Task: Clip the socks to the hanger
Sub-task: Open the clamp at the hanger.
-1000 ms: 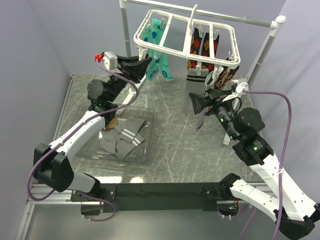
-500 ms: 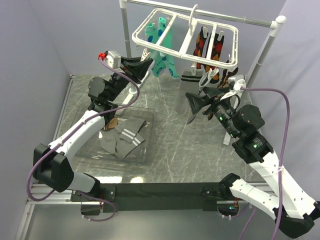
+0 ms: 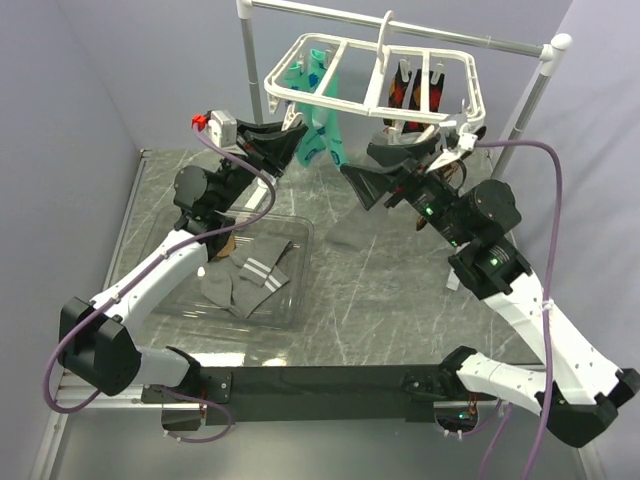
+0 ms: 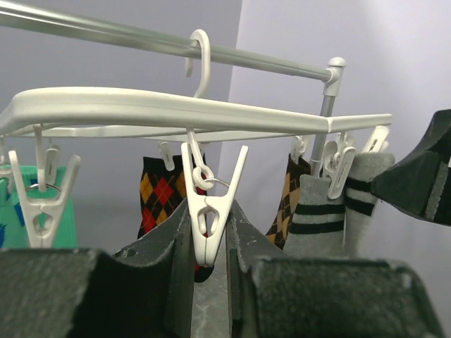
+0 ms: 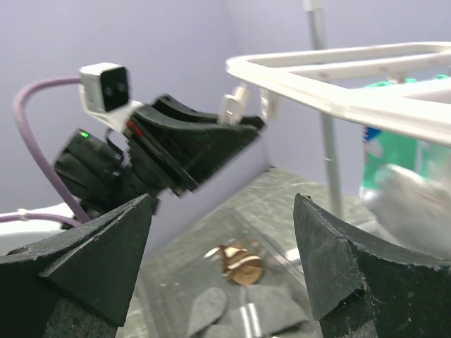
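The white hanger [image 3: 372, 62] hangs by its hook from the rail. Grey socks [image 3: 250, 280] with white stripes lie in the clear tray [image 3: 292, 312]; they also show in the right wrist view [image 5: 282, 313]. My left gripper [image 3: 287, 135] is raised to the hanger's front left side. Its fingers [image 4: 169, 246] stand narrowly on either side of a dangling white clip [image 4: 206, 211] and press on it. My right gripper [image 3: 372, 178] is wide open and empty, raised under the hanger's front right. Nothing lies between its fingertips [image 5: 320, 239].
Teal patterned socks [image 3: 320, 100] and argyle socks [image 3: 412, 90] hang from the hanger. Grey cuffs with dark stripes [image 4: 317, 211] hang from clips on the right. A brown-and-white item [image 3: 222, 243] lies in the tray. The rail stand's poles [image 3: 250, 60] rise at the back.
My right gripper has risen and moved left, up towards the hanger. The hanger has swung and tilted. My left gripper has stayed at the hanger's front left.
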Tool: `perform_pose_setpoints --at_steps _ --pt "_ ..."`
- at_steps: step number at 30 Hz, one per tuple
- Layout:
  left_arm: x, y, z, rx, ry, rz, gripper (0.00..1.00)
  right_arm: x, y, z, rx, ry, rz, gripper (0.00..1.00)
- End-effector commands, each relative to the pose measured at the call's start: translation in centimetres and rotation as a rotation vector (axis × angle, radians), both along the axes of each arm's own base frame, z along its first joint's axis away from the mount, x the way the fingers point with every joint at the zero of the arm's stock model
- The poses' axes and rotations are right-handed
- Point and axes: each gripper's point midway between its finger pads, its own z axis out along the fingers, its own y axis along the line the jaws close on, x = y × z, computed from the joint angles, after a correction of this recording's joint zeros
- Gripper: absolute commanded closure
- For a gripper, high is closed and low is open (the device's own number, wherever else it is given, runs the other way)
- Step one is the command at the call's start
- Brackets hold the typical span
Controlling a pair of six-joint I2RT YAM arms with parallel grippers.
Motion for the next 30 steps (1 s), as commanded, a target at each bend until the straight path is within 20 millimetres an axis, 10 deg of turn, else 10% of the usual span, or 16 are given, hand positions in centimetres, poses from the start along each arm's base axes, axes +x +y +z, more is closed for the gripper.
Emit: perform_pose_setpoints --at_steps 1,9,30 --pt "-2.2 0.3 2.2 -0.080 -0.036 -0.034 0.88 -1.7 1.1 4.3 0.094 -0.082 0.085 0.13" --pt "-3.0 -1.4 2.0 -0.095 0.028 -0.134 0.89 -3.3 2.2 6.0 0.143 -0.108 0.157 0.13" --pt "-7.2 -3.7 1.9 -0.111 0.091 -0.472 0.89 2.0 5.2 5.7 0.085 -0.117 0.070 0.15"
